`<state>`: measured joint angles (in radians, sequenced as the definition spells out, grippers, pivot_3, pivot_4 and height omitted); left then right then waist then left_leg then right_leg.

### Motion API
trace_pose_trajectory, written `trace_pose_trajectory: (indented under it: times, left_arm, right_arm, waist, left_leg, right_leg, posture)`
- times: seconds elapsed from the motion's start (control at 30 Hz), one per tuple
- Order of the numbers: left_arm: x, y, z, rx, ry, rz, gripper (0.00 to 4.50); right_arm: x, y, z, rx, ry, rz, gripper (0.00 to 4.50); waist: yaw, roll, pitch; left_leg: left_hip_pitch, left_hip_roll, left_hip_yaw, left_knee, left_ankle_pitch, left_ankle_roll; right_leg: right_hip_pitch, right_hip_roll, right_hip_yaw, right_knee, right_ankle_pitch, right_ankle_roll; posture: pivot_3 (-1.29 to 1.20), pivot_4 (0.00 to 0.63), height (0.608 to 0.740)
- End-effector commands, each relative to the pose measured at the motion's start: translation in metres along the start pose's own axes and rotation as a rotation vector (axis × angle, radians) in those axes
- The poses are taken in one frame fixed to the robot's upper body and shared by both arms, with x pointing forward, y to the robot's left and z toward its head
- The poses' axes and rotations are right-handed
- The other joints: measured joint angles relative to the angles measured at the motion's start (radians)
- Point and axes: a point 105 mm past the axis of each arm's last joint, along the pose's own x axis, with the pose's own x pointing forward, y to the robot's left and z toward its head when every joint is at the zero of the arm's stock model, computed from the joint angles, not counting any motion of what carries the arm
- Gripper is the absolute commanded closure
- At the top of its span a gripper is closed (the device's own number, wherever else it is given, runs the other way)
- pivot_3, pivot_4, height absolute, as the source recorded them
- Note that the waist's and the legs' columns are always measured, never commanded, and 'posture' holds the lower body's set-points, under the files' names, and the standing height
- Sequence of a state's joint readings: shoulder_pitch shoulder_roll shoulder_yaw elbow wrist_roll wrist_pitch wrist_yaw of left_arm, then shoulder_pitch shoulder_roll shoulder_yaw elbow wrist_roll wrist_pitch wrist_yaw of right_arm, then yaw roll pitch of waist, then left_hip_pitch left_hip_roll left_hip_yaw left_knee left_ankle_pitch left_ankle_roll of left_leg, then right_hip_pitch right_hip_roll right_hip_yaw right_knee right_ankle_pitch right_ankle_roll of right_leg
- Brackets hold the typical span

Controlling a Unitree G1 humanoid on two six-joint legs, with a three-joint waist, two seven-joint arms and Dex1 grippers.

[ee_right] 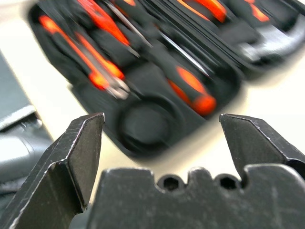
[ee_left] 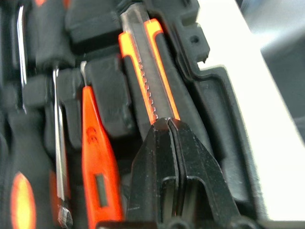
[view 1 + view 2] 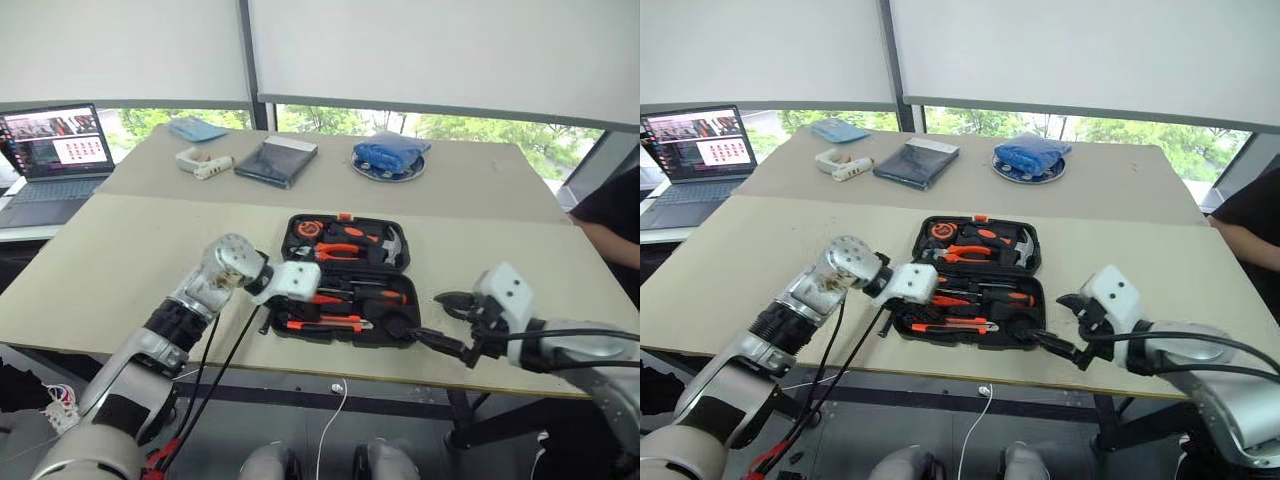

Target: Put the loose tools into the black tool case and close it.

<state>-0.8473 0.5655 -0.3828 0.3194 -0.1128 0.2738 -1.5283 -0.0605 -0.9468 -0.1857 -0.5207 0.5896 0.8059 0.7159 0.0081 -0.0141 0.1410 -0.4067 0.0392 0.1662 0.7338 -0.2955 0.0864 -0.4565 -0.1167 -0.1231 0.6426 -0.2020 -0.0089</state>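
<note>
We judge the black tool case stiff moulded plastic, light but weighted by its tools; best taken at the lid's far rim to fold it shut. It lies open near the bench's front edge, orange-handled tools seated in its recesses, utility knife and slim orange screwdriver included. Left gripper jaws clenched, empty, over the knife; right gripper jaws released, beside the case.

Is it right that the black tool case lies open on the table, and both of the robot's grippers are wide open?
Not quite. The black tool case does lie open, and the right gripper is wide open, but the left gripper is shut, its fingers pressed together over the utility knife, as the left wrist view shows.
</note>
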Motion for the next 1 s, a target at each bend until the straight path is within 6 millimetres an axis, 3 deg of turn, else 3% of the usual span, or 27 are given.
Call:
trace_pose_trajectory:
  times: [0.03,0.2,0.37,0.4,0.5,0.87,1.0]
  left_arm:
    - [-0.050,0.000,0.048,-0.016,-0.200,0.023,3.39]
    - [-0.072,0.000,0.053,-0.009,-0.280,0.102,1.68]
    - [-0.071,0.001,0.061,-0.003,-0.319,0.125,0.03]
    - [-0.070,0.001,0.061,-0.001,-0.317,0.129,0.03]
    - [-0.068,0.003,0.060,0.007,-0.310,0.150,0.00]
    - [-0.066,-0.003,0.052,0.017,-0.259,0.144,0.00]
    - [-0.062,-0.005,0.048,0.035,-0.227,0.123,0.00]
  right_arm:
    - [-0.010,-0.031,0.002,-0.023,0.020,-0.076,0.00]
    - [0.002,-0.061,-0.014,0.001,0.102,-0.137,0.00]
    - [0.019,-0.065,-0.023,0.001,0.135,-0.115,0.00]
    - [0.022,-0.063,-0.025,-0.001,0.141,-0.100,0.00]
    - [0.031,-0.055,-0.029,0.006,0.155,-0.068,0.63]
    - [0.029,-0.055,-0.037,0.030,0.173,-0.101,4.47]
    - [0.022,-0.050,-0.025,0.021,0.123,-0.076,4.47]
  waist:
    - [-0.003,0.000,0.001]
    - [-0.006,0.000,0.001]
    - [-0.003,-0.001,0.003]
    - [-0.002,-0.001,0.003]
    - [-0.003,-0.001,0.003]
    - [-0.011,-0.001,0.003]
    - [-0.008,-0.001,0.003]
  left_leg:
    - [-0.002,0.000,0.000,0.000,0.001,-0.001]
    - [0.001,-0.002,0.001,-0.005,0.001,-0.003]
    - [0.000,-0.004,0.001,-0.005,0.001,-0.003]
    - [0.000,-0.004,0.001,-0.004,0.001,-0.003]
    - [0.000,-0.004,0.001,-0.004,0.001,-0.003]
    - [0.001,-0.004,0.001,-0.004,0.001,-0.003]
    - [0.001,-0.004,0.001,-0.004,0.001,-0.003]
  right_leg:
    - [-0.002,0.002,0.000,0.000,0.000,-0.001]
    - [-0.001,0.003,0.000,0.001,-0.006,-0.003]
    - [-0.001,0.002,0.000,0.001,-0.007,0.000]
    - [-0.001,0.002,0.000,0.001,-0.007,0.000]
    - [-0.001,0.001,0.000,0.001,-0.007,0.000]
    - [-0.001,0.002,0.001,0.002,-0.007,0.000]
    - [0.000,0.001,0.000,0.003,-0.007,0.000]
  posture:
    - [0.00,0.150,0.718]
    - [0.00,0.150,0.718]
    - [0.00,0.150,0.718]
    - [0.00,0.150,0.718]
    - [0.00,0.150,0.718]
    - [0.00,0.150,0.718]
    - [0.00,0.150,0.718]
